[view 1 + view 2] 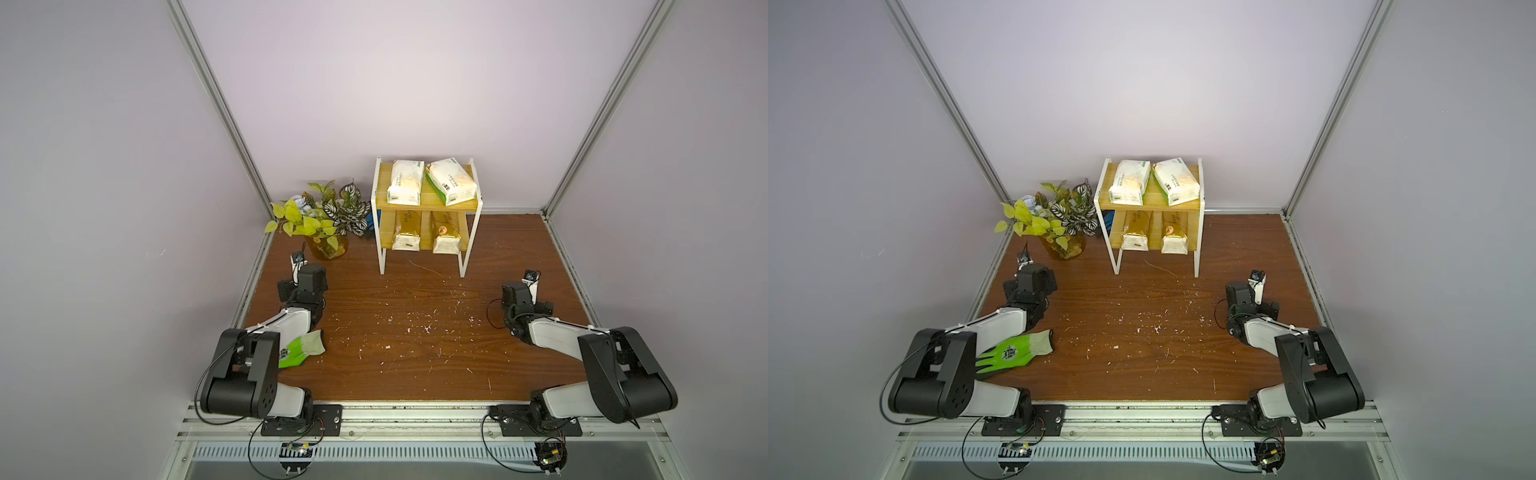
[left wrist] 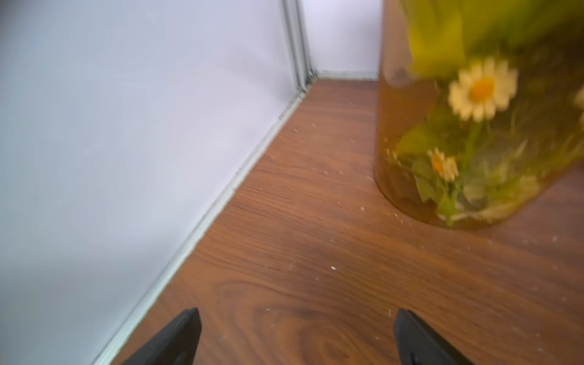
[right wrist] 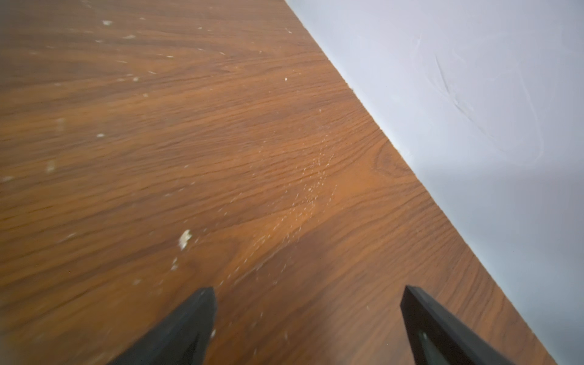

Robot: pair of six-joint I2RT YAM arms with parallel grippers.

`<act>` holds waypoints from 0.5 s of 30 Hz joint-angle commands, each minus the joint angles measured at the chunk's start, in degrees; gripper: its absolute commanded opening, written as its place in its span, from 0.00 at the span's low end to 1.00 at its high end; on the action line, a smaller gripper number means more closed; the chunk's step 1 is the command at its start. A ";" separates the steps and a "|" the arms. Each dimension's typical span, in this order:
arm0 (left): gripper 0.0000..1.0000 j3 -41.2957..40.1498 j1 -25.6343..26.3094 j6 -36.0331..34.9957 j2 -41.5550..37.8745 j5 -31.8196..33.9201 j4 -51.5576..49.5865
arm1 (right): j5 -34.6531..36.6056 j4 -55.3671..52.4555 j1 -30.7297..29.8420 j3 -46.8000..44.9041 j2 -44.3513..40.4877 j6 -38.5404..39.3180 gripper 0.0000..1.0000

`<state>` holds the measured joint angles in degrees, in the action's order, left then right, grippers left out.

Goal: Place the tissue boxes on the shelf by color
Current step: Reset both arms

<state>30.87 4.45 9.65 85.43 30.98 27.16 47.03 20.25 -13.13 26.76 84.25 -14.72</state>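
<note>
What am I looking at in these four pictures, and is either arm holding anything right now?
Two robot arms sit at the near edge of a wooden table. Both top views look down on the whole scene; each wrist picture looks out past one arm's fingers. The shelf carries the white tissue packs on its upper board and the gold tissue packs below. A plant in a vase and a green glove are near the left arm. The left fingers and right fingers are open and empty.

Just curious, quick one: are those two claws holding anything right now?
Left gripper: open, holding nothing.
Right gripper: open, holding nothing.
</note>
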 commanded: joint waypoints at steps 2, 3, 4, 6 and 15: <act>1.00 -1.55 -0.81 -2.64 3.40 -1.02 12.99 | 5.91 12.62 0.38 4.75 5.07 7.67 0.99; 0.99 -2.40 -0.92 -2.52 3.66 -1.54 15.48 | 5.84 15.20 0.41 4.95 6.11 9.67 0.99; 0.99 -3.13 -0.96 -3.15 4.35 -3.01 19.80 | 5.16 17.86 0.47 4.98 6.97 11.80 0.99; 1.00 -2.82 -1.14 -4.01 6.08 -5.46 21.93 | 3.90 25.23 0.63 3.64 7.57 15.04 0.99; 1.00 -13.60 -1.46 -6.02 1.50 -13.38 36.76 | -6.66 37.41 1.97 -6.59 0.18 17.32 0.99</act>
<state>20.01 3.73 5.30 88.09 20.95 54.65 43.24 48.56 -11.84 23.40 88.18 0.73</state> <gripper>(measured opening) 0.997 0.990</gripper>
